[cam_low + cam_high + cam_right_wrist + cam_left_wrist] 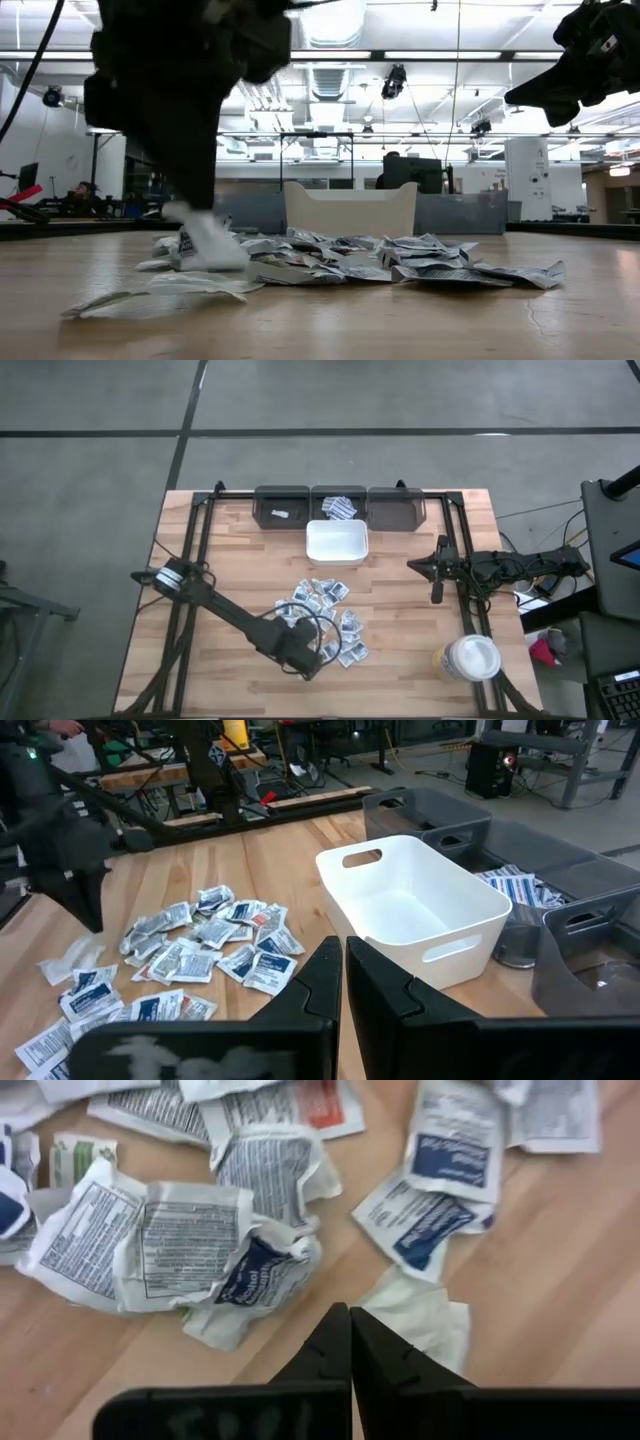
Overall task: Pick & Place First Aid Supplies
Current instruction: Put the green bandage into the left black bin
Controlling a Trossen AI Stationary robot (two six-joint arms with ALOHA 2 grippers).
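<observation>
Left gripper low over sachets — fingers together, pinching a pale sachet

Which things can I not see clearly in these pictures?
- Where the shut left gripper pinches the pale sachet: left wrist view, fingers cover the contact.
- Small item in the left bin: high view, too small.
- Left gripper: low view, blurred.

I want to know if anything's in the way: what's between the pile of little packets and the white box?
Nothing: in the high view, only bare wooden table separates the sachets from the white bin.
</observation>
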